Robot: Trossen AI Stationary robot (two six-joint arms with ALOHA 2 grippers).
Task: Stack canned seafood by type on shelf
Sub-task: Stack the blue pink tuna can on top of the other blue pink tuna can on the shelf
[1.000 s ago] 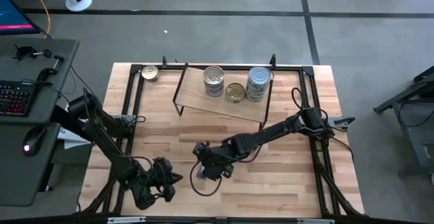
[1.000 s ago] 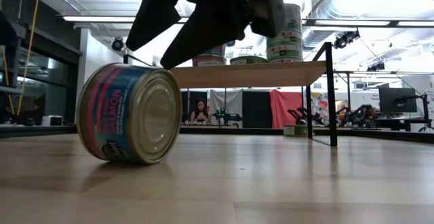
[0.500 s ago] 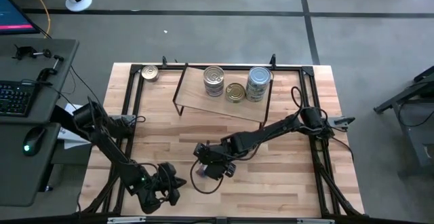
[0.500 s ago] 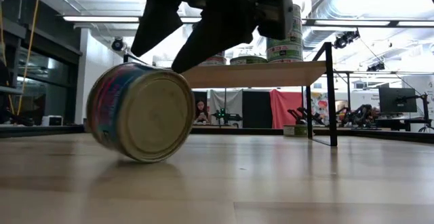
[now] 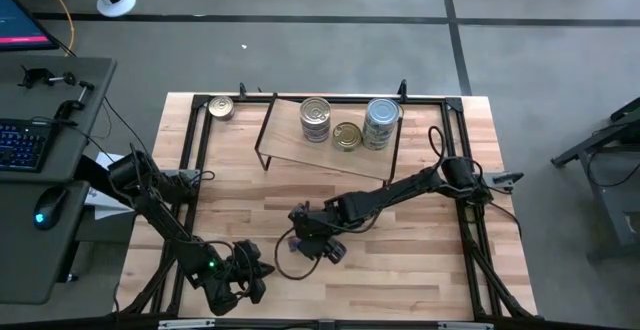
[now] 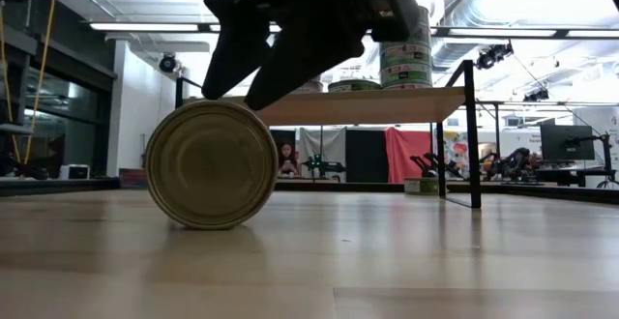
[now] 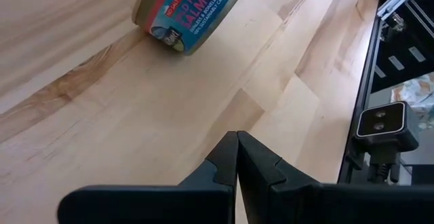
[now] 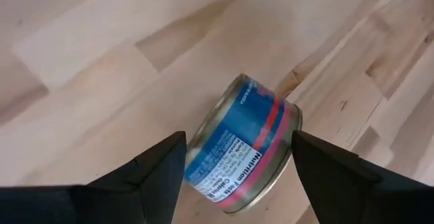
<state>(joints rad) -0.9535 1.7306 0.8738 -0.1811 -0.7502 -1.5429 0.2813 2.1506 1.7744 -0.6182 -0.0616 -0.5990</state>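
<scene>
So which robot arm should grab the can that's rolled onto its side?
The right one, probably. Its gripper hangs right over the salmon can with open fingers on either side. The left gripper sits near the table's front edge, fingers shut, farther from the can.

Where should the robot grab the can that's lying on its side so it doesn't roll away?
Probably on its two flat ends, from above. The salmon can rests on its curved wall, so it rolls. The open right gripper hangs over it; one finger on each flat end should trap it.
</scene>
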